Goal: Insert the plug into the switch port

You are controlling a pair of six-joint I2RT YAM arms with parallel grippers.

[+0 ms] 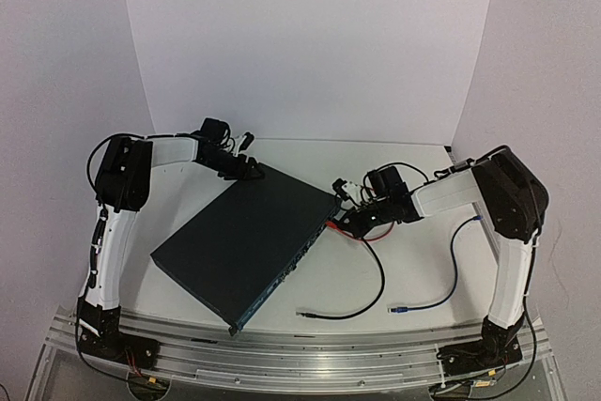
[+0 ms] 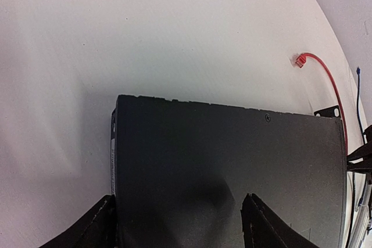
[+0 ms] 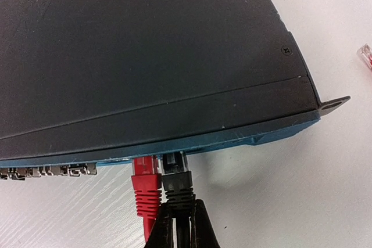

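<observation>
The switch [image 1: 244,241] is a flat dark box lying at a slant on the table, its port face [image 3: 52,169] toward the right arm. My right gripper [image 3: 181,225] is shut on the ribbed boot of a black plug [image 3: 177,175]. The plug's clear head sits in a port, right beside a red plug [image 3: 145,181] that is in the neighbouring port; how deep the black one sits is hidden. My left gripper [image 2: 177,216] is open at the switch's far end [image 2: 221,161]. One of its fingers [image 2: 93,225] is beside the side face and the other rests over the top.
The red cable's loose plug [image 2: 300,60] lies on the table past the switch's far corner. The black cable loops to a free end [image 1: 305,312] near the front edge, beside a blue cable [image 1: 402,308]. White walls enclose the back and sides.
</observation>
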